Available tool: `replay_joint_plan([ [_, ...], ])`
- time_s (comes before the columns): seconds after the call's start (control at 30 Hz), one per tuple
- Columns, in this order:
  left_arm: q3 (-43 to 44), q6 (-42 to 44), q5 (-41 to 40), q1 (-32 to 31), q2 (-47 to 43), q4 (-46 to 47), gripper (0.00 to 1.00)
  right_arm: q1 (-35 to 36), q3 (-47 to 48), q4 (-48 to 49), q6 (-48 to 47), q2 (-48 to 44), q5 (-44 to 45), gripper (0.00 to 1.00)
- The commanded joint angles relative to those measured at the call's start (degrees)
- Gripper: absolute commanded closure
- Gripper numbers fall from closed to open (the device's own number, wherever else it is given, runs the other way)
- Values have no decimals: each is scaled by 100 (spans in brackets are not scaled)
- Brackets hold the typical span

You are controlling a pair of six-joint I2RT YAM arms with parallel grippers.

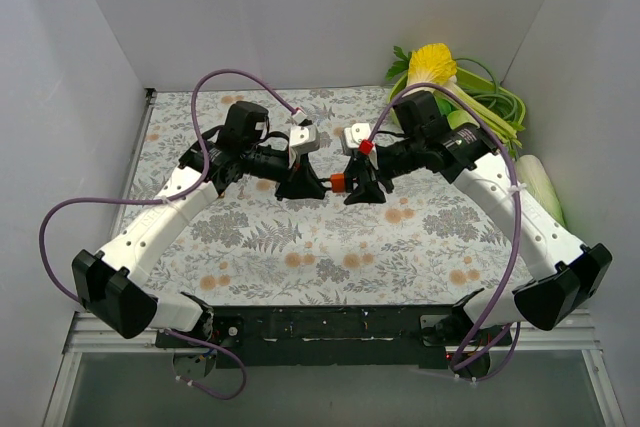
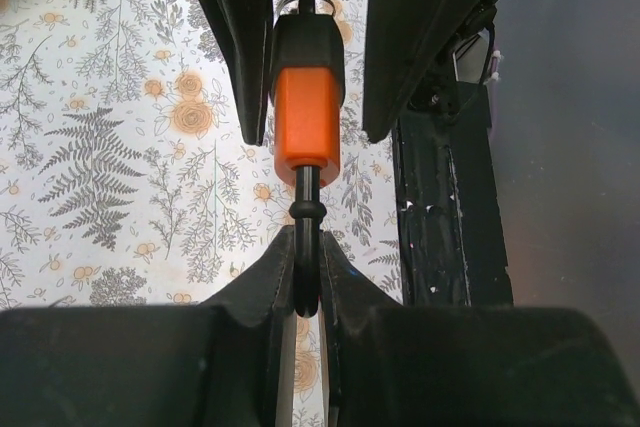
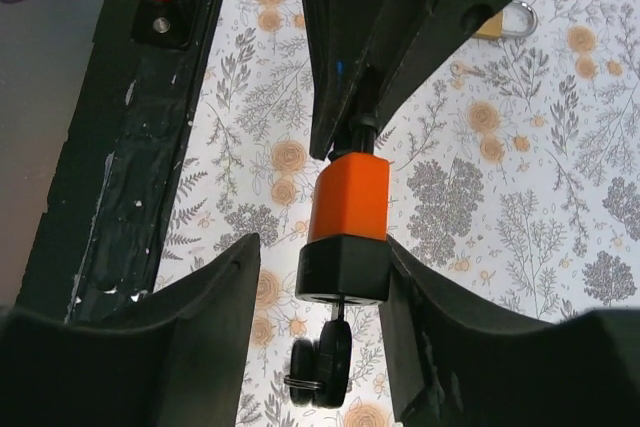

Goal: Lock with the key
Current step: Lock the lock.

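Observation:
An orange padlock (image 1: 337, 183) with a black base hangs above the table between my two grippers. My left gripper (image 2: 307, 242) is shut on its black shackle (image 2: 307, 209); the orange body (image 2: 307, 127) points away from it. In the right wrist view the padlock (image 3: 350, 197) has a black key (image 3: 333, 362) standing in its base, with a second key on the ring. My right gripper (image 3: 320, 247) is open, its fingers (image 3: 200, 317) on either side of the black base and key, the left one clearly apart. In the top view the left gripper (image 1: 300, 185) and right gripper (image 1: 362, 187) face each other.
A brass padlock (image 3: 505, 22) lies on the floral mat beyond the left gripper. Toy vegetables lie at the back right: a yellow one (image 1: 432, 62), green stalks (image 1: 492, 99), a pale cabbage (image 1: 540, 182). A black strip (image 1: 330, 322) runs along the near edge. White walls enclose three sides.

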Motion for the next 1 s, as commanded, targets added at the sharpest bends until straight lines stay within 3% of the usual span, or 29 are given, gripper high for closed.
replay_joint_plan([
  [0.0,7,-19,73,2,-327,359,100,33,-100,290,262,-100,128,49],
  [0.17,-10,-45,29,-7,-353,464,100,42,-144,396,438,-73,137,66],
  [0.27,-54,-63,-6,-16,-406,570,100,42,-161,474,569,-64,76,84],
  [0.3,-63,-63,-24,-42,-406,596,100,42,-179,518,605,-65,58,95],
  [0.33,-63,-63,-41,-68,-406,605,100,42,-196,554,675,-65,32,99],
  [0.97,-379,-871,-332,-780,-344,2080,100,622,-504,1415,1316,-3,-539,99],
])
